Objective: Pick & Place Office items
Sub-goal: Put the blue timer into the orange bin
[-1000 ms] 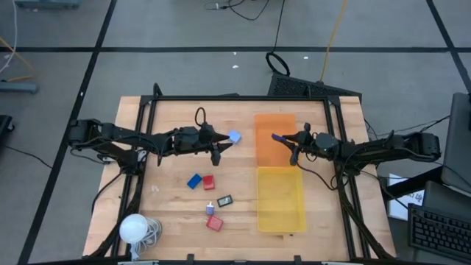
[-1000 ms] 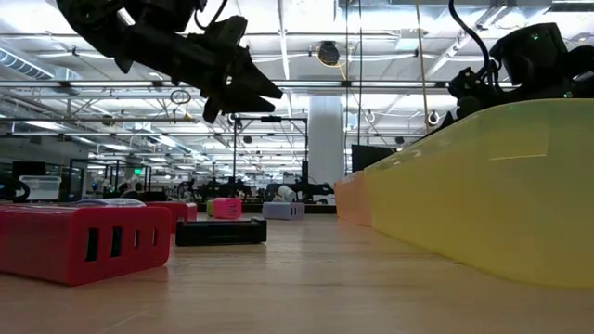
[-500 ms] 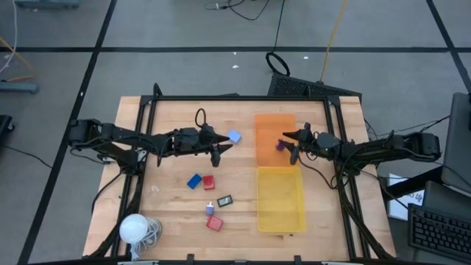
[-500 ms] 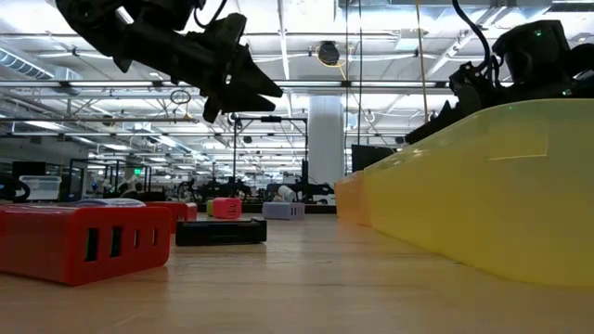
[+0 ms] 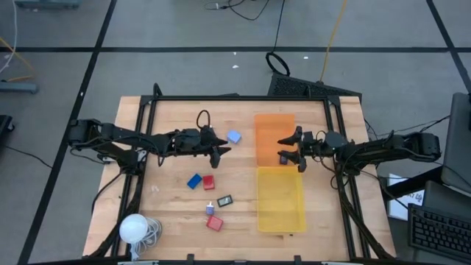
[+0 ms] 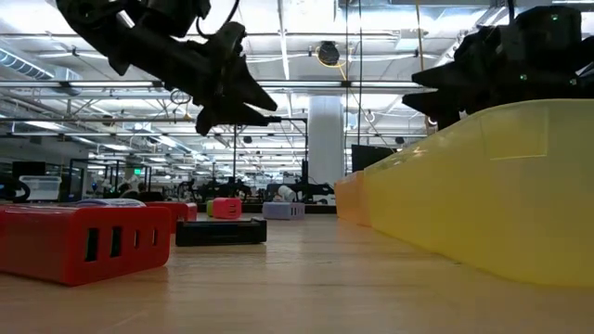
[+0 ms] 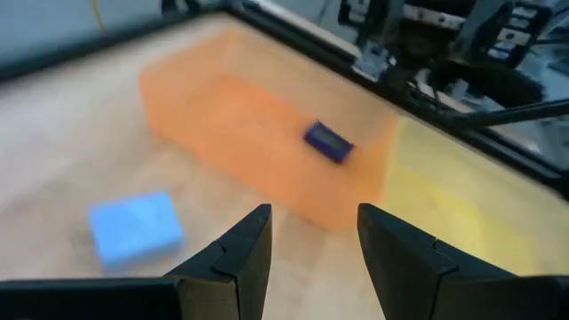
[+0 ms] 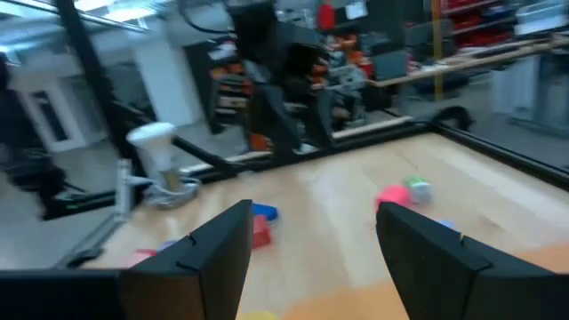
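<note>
Now, dark purple-blue block (image 7: 329, 141): lies inside the flat translucent orange plastic tray (image 5: 266, 126), free of both tools.
Light-blue block (image 5: 234, 136): on the wooden worktop (image 5: 176, 121) just left of the orange tray, near the left tool.
Blue block (image 5: 194, 181) and small red block (image 5: 208, 182): side by side, touching or nearly so, toward the middle of the worktop.
Black flat piece (image 5: 225, 200): nearer the front edge, beside a small purple-and-white piece (image 5: 210, 207).
Larger red slotted block (image 5: 214, 223): nearest the front edge.
Right tool (image 5: 289, 148): over the orange tray by its border with the flat yellow plastic tray (image 5: 280, 218), fingers spread apart, nothing between them.
Left tool (image 5: 220, 152): raised above the worktop just beside the light-blue block, fingers parted by a narrow gap, holding nothing.
White ball with coiled cord (image 5: 135, 228): front left corner of the worktop.
</note>
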`<state>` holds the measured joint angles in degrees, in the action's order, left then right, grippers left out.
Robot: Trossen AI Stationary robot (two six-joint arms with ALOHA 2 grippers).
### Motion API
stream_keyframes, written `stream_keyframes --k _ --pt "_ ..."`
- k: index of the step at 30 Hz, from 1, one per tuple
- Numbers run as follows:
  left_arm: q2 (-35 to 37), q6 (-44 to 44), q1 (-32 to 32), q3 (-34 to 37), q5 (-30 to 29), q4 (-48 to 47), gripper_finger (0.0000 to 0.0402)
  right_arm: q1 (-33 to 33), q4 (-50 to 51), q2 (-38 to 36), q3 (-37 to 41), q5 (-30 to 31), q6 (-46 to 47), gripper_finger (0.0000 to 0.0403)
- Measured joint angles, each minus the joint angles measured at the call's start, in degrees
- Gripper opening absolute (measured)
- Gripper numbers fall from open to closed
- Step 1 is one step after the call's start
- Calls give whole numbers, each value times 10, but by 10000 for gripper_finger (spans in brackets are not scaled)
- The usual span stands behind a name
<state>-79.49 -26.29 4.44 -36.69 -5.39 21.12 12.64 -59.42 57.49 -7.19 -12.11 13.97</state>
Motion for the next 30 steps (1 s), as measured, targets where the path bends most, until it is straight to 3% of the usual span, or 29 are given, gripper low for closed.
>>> stream_keyframes --k 6,10,12,16,21,25,30 --pt "44 -45 -18 -14 119 0 170 0 -1 0 0 -16 4 218" --pt "76 -56 -73 -23 141 -53 170 0 -1 0 0 -16 4 218" --pt "93 -61 -112 -35 112 -117 170 0 1 0 0 -16 3 219" --pt "104 -80 -200 -76 -2 -290 170 0 1 0 0 -16 -1 217" --pt "86 -234 -269 -125 -118 -519 170 0 1 0 0 -16 -14 215" --pt "55 -354 -287 -125 -127 -620 170 0 5 0 0 -15 -16 216" --pt "6 -404 -289 -125 -127 -674 170 0 12 1 0 -15 -16 212"
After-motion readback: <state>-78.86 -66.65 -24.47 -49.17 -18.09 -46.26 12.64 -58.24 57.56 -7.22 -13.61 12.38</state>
